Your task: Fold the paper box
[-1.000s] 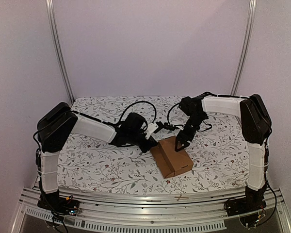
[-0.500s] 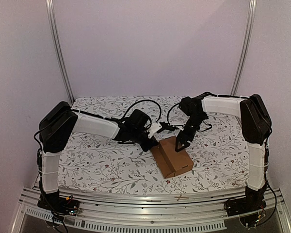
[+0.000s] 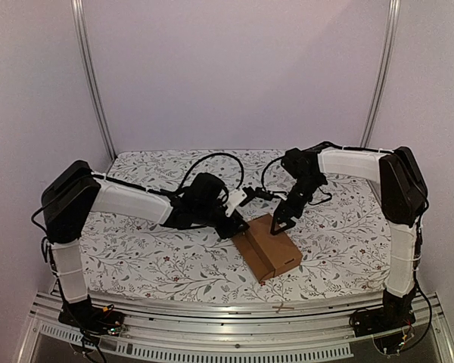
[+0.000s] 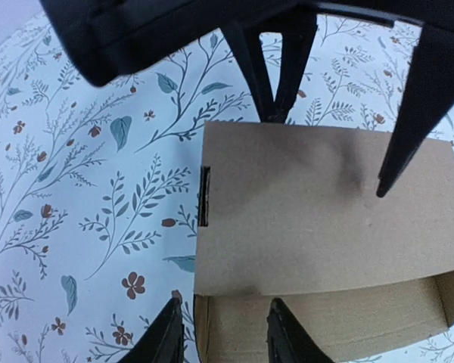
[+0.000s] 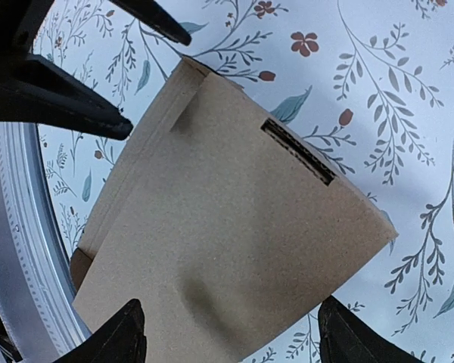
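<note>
The paper box [image 3: 269, 246] is a brown cardboard carton lying on the floral cloth, its top panel [image 5: 234, 212] folded down and a slot near one edge. My left gripper [image 4: 225, 333] is open at the box's left far corner. One fingertip is over the cloth and the other over the box's side face [image 4: 325, 318]. My right gripper [image 5: 234, 333] is open wide just above the top panel, at the box's far end [image 3: 280, 224]. Neither gripper holds anything. Each wrist view shows the other gripper's black fingers [image 4: 276, 68] [image 5: 98, 113].
The floral cloth [image 3: 151, 257] covers the table. An aluminium rail [image 3: 234, 310] runs along the near edge and also shows in the right wrist view [image 5: 15, 227]. Upright frame posts [image 3: 91, 83] stand at the back corners. Black cables loop behind the grippers.
My left gripper has gone from shut to open at the box's corner, and the left arm's elbow swung out to the left. The right gripper opened a little wider.
</note>
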Controlling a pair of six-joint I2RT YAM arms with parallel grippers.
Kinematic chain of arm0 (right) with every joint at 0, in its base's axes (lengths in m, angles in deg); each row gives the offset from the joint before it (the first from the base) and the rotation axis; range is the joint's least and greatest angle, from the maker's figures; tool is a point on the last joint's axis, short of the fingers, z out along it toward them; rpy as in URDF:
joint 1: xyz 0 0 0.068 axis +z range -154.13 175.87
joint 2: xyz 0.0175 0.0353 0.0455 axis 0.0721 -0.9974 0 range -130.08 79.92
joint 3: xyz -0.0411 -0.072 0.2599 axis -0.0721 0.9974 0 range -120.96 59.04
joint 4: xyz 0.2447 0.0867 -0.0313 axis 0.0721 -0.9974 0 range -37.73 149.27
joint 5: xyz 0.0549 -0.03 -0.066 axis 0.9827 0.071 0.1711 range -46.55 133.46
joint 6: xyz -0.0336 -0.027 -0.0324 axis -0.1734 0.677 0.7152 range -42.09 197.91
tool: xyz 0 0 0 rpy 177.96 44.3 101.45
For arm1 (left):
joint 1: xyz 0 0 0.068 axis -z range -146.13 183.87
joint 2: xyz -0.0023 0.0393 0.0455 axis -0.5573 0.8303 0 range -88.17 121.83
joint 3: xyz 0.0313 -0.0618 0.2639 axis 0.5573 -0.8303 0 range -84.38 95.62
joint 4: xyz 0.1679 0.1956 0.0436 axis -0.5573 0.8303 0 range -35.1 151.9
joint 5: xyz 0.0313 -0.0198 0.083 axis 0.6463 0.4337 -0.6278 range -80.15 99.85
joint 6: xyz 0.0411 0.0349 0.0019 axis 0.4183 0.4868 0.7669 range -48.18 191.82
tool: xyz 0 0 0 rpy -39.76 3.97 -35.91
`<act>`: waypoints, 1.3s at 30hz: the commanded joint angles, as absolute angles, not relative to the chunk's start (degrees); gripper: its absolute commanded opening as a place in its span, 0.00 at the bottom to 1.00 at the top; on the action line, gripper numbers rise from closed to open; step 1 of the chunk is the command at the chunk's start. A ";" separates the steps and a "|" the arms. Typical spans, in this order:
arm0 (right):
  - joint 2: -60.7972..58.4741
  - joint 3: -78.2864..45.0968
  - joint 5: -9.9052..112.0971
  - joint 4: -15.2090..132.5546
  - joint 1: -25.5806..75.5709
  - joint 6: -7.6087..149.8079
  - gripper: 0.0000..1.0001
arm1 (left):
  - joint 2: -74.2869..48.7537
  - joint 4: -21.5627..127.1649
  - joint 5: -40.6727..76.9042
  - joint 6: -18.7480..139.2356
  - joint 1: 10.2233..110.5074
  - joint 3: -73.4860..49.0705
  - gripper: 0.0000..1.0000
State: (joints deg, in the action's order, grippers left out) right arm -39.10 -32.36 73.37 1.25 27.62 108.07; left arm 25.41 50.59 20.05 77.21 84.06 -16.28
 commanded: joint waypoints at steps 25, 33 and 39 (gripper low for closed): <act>-46.65 -41.10 77.86 -1.99 25.28 97.60 0.70 | 27.43 36.69 28.21 59.12 78.69 -26.19 0.19; -47.07 -40.62 77.86 -1.92 25.25 98.13 0.68 | 27.98 36.71 27.53 59.70 78.69 -25.78 0.15; -47.34 -40.71 78.60 -1.88 25.26 98.21 0.66 | 28.73 36.60 28.78 60.53 78.69 -24.87 0.04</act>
State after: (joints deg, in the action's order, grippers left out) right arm -45.94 -40.38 77.26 -1.22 25.41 97.88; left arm 26.96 36.29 28.16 59.42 79.32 -26.45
